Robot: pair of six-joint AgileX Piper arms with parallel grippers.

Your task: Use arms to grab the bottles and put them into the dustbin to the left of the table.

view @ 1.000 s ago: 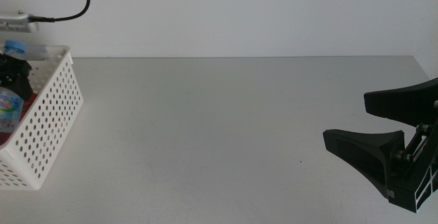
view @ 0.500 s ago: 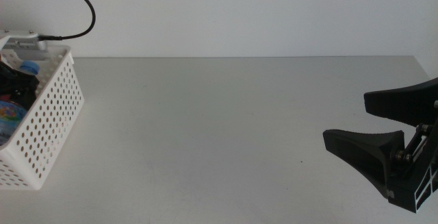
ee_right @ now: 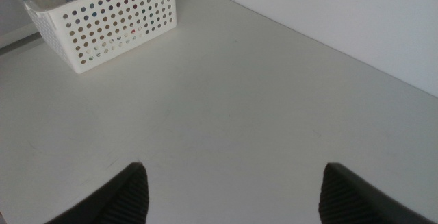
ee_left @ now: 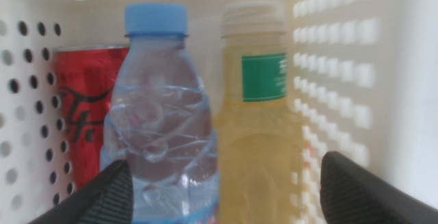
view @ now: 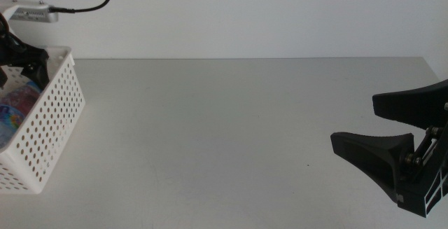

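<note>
White dustbin holds water bottle, tea bottle, can; left gripper open above.

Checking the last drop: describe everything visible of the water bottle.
The water bottle is small, of clear bluish crinkled plastic, with a blue cap. It lies inside the white bin, between the red can and the tea bottle, pressed against both as far as can be seen. The left hand is open above it, not touching. In the middle view only a bit shows over the rim.

Perforated white plastic dustbin; crinkled clear plastic water bottle; matt table.
</note>
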